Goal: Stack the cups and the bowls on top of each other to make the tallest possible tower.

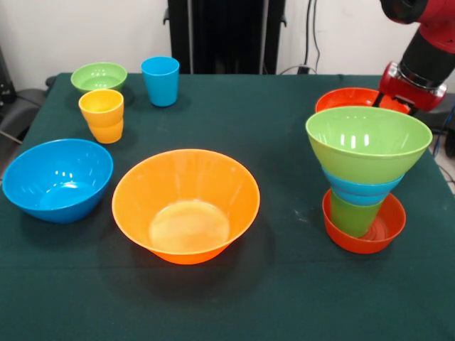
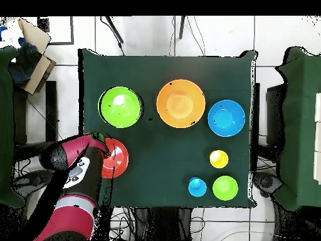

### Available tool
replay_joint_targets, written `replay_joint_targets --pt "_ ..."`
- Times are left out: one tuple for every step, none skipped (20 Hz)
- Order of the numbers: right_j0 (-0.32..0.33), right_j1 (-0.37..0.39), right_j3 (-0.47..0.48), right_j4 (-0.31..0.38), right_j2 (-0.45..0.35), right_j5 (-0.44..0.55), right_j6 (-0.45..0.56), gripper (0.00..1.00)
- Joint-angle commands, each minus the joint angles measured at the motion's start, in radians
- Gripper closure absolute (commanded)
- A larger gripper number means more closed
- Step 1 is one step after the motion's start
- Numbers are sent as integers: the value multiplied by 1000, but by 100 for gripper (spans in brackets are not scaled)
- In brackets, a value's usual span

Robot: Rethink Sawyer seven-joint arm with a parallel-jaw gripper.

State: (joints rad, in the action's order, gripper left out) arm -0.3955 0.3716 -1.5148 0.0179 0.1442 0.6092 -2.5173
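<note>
Three loose bowls (image 1: 185, 204) left of the tower (image 1: 366, 177), tool perhaps hidden behind.

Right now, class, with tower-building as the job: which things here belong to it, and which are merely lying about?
Belonging to the job:
- the tower of glossy plastic bowls
- large orange bowl
- blue bowl
- small green bowl
- red bowl behind the tower
- blue plastic cup
- yellow-orange cup

Lying about:
- cardboard box beside the table

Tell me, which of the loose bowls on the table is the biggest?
The orange bowl in the middle. It is clearly wider and deeper than the blue bowl beside it and the small green bowl.
</note>
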Motion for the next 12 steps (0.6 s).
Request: replay_joint_targets --pt "19 10 -37 -3 -103 -57 -41 0" --pt "19 13 -39 -3 -103 -52 -39 0" --pt "19 16 -41 -4 -103 -47 -39 0" --pt "20 21 -43 -5 -105 -36 -35 0" --pt "21 24 -46 -6 -106 -33 -34 0" --pt "22 29 -49 -8 -109 -26 -31 0" --pt "23 32 -51 -8 -110 -23 -31 0" --pt "23 37 -54 -9 -112 -16 -29 0" --pt "24 40 -56 -8 -113 -14 -28 0" --pt "26 44 -58 -9 -115 -9 -26 0" --pt "27 46 -60 -9 -116 -10 -25 0" --pt "28 48 -62 -9 -118 -10 -25 0"
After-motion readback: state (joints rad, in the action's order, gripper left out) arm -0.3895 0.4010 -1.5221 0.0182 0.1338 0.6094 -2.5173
